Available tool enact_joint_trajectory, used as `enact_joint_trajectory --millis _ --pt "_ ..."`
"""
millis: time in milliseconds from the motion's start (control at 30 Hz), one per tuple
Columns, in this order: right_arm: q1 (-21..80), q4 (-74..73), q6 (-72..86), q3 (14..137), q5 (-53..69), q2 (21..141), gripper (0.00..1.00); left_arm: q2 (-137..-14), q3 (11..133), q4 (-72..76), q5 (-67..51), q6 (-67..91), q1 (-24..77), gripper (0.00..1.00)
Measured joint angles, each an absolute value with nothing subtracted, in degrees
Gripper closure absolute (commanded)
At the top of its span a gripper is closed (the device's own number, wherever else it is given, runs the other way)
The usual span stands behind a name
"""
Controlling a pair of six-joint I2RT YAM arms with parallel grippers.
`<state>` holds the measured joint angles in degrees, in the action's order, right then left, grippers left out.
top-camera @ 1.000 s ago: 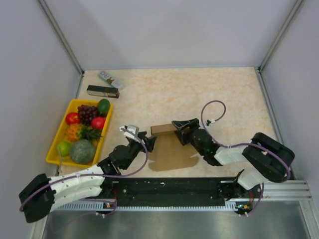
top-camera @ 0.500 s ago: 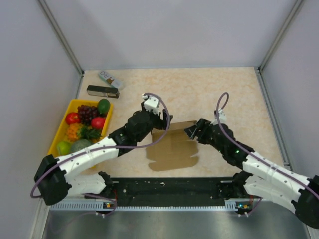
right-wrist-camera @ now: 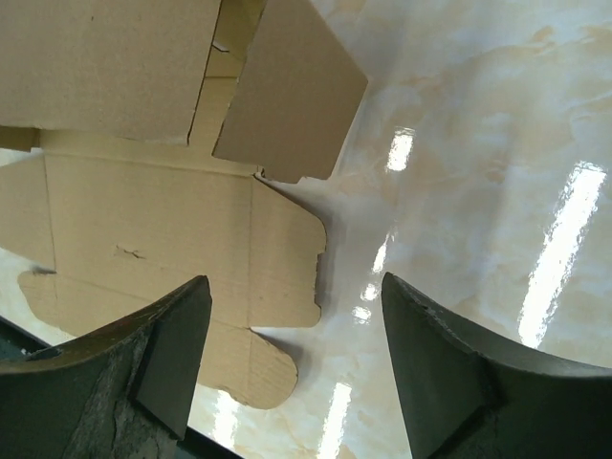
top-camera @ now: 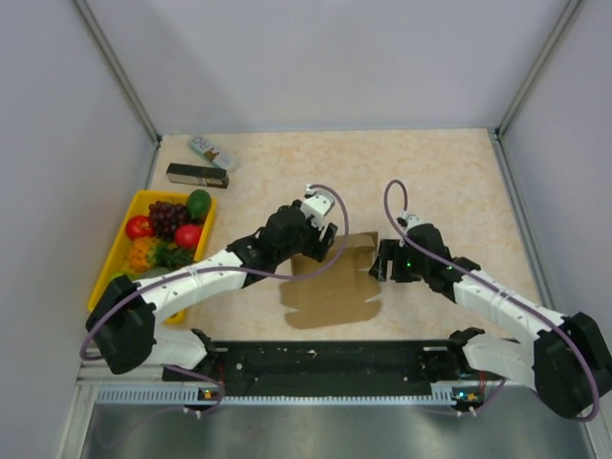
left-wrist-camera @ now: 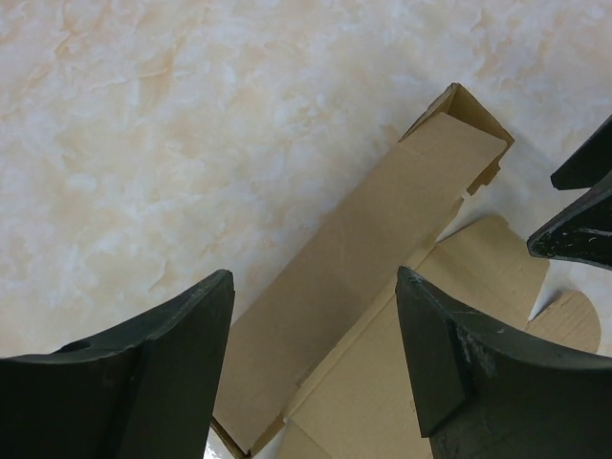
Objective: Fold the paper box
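Reaching out from the near edge of the desk [top-camera: 430, 172], two robot arms flank the paper box [top-camera: 330, 292], a brown die-cut sheet lying at mid-desk just beyond their bases. Nearest the arms, the sheet's side-tabbed panel lies flat on the marbled top, as does the broad middle panel behind it. The right fingers [right-wrist-camera: 449, 363] hang released over the sheet's right-hand border, spread wide with nothing between them, and one short flap is tilted up just ahead of them. The left fingers [left-wrist-camera: 143, 382] are likewise spread and released, straddling from above the long panel at the sheet's far edge without visibly pinching it. That far panel, raised off the desk with a small flap turned in at its right end, looks to be the only fold made. By this reading the work is in its early part, with the near wall, both ends, the tabs and the closing all left to do. The sheet's long axis runs roughly side to side across the desk, its right end angled slightly farther away, and its scalloped tabs point out to the left and right. Farther off to the left, a yellow tray [top-camera: 158, 196] of fruit [top-camera: 167, 239] stands well apart from the work. Beyond it, a slim black box [top-camera: 197, 175] and a small white packet [top-camera: 211, 151] lie near the far left corner.
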<state>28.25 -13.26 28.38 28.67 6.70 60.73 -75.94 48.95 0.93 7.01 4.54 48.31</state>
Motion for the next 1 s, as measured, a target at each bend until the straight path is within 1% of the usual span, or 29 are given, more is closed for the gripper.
enact_joint_trajectory --millis 267,300,367,467,500,567,600,667,700,800,867,900,933,1000 --pt "28.25 -9.54 24.97 30.13 7.46 64.47 0.29 -83.33 53.56 -1.32 4.03 2.85 48.1 0.32" --pt "28.25 -9.34 24.56 30.85 7.44 65.49 0.3 -84.07 53.82 -1.54 3.73 2.76 48.1 0.34" --pt "28.27 -9.13 23.88 32.05 7.22 66.92 0.33 -85.25 54.19 -1.85 3.27 2.59 48.1 0.36" --pt "28.25 -8.93 22.92 33.23 6.48 67.4 0.46 -86.83 55.53 -3.31 2.92 2.39 48.1 0.36" --pt "28.27 -9.02 22.5 33.52 6.07 67.4 0.51 -87.02 55.88 -3.55 2.81 2.42 48.1 0.36" --pt "28.25 -9.04 21.93 33.8 4.95 67.4 0.54 -87.05 56.42 -3.92 2.63 2.46 48.1 0.36" --pt "28.25 -9.04 21.54 33.82 4.47 67.4 0.6 -87.05 56.66 -3.88 2.52 2.52 48.1 0.36" --pt "28.25 -9.43 21.04 33.82 3.38 67.4 0.66 -87.05 57.21 -4.16 2.33 2.81 48.1 0.36" --pt "28.25 -9.56 20.88 33.82 2.96 67.42 0.73 -87.07 57.56 -4.25 2.33 3.03 48.1 0.36" --pt "28.25 -9.65 20.56 33.87 2.17 67.75 0.81 -87.66 59.64 -4.67 1.91 4.01 48.1 0.36" --pt "28.25 -9.69 20.34 33.87 1.65 67.94 0.85 -88.53 61.45 -4.64 1.58 4.8 48.12 0.36" --pt "28.25 -9.67 20.14 33.87 1.56 67.94 0.9 -89.19 62.39 -4.62 1.3 5.17 48.12 0.37" --pt "28.25 -9.58 19.97 33.87 1.56 67.94 0.93 -89.8 63.29 -4.69 1.23 5.63 48.16 0.37" --pt "28.25 -9.45 19.59 33.87 1.56 67.92 0.94 -91.57 65.3 -4.78 1.08 6.48 48.38 0.37"
